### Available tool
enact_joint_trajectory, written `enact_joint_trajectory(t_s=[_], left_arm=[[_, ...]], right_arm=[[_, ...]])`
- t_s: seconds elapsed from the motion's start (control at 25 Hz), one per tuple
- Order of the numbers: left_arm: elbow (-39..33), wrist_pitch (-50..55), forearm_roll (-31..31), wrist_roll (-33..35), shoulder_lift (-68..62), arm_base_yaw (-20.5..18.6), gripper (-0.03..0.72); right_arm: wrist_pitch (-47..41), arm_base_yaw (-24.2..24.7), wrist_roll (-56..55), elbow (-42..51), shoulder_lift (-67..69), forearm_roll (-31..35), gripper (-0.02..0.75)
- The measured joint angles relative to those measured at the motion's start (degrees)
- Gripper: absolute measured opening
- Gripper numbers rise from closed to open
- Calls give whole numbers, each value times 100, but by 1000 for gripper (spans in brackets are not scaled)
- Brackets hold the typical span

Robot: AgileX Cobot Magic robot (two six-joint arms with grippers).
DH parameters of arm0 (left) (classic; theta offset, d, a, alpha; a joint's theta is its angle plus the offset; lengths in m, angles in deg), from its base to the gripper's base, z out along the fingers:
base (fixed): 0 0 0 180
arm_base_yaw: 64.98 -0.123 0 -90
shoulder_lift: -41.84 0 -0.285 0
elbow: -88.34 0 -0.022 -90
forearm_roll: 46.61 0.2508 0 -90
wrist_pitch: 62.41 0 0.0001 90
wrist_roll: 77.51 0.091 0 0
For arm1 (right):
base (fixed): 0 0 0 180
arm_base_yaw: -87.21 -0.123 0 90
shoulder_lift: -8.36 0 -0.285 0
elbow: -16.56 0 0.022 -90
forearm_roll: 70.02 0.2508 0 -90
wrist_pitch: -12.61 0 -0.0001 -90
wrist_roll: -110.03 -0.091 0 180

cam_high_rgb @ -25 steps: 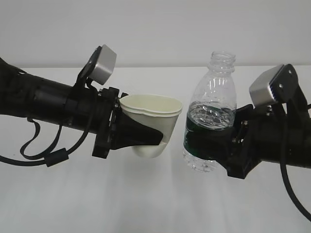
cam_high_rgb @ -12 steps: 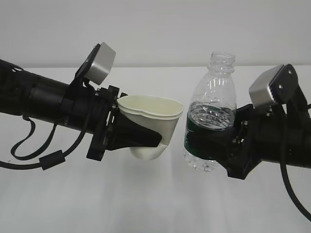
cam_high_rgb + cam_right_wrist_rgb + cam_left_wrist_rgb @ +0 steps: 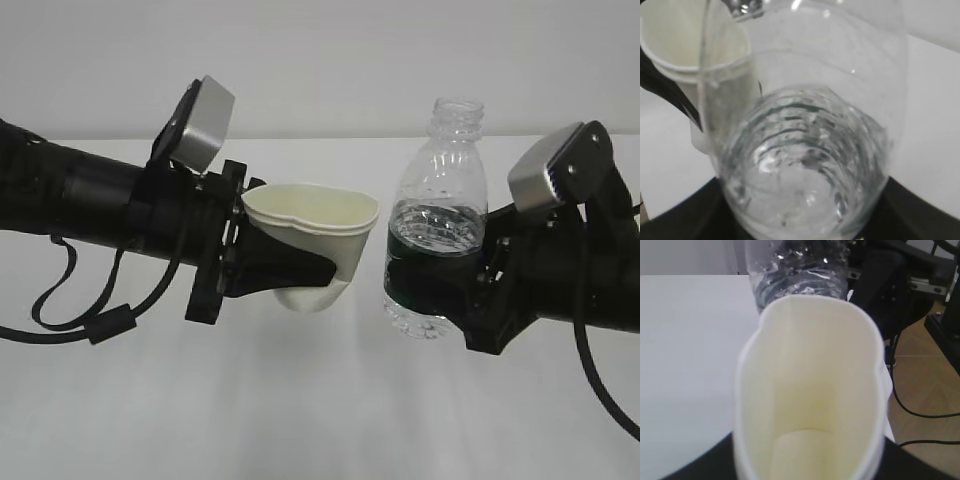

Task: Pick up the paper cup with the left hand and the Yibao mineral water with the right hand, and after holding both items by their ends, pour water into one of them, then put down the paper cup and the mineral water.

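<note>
Pincer (image 3: 440,285) grips bottle (image 3: 438,215) (green label (image 3: 425,275), writing seemingly unreadable).

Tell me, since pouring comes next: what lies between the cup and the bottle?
Nothing. In the exterior view a narrow bare gap, only white table behind it, separates the cup from the bottle.

Gripped paper cup (image 3: 318,240) beside gripped bottle (image 3: 437,222)

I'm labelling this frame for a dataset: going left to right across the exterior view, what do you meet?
Left arm's wrist camera → left pincer → paper cup → Yibao mineral water → right arm's wrist camera.
</note>
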Motion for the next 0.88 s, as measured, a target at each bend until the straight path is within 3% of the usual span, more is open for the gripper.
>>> enact_joint_trajectory(t_s=[0.88], left_arm=[[0, -126, -622, 248, -87, 0, 311]], right_arm=[[-704, 0, 263, -452, 0, 12, 470]])
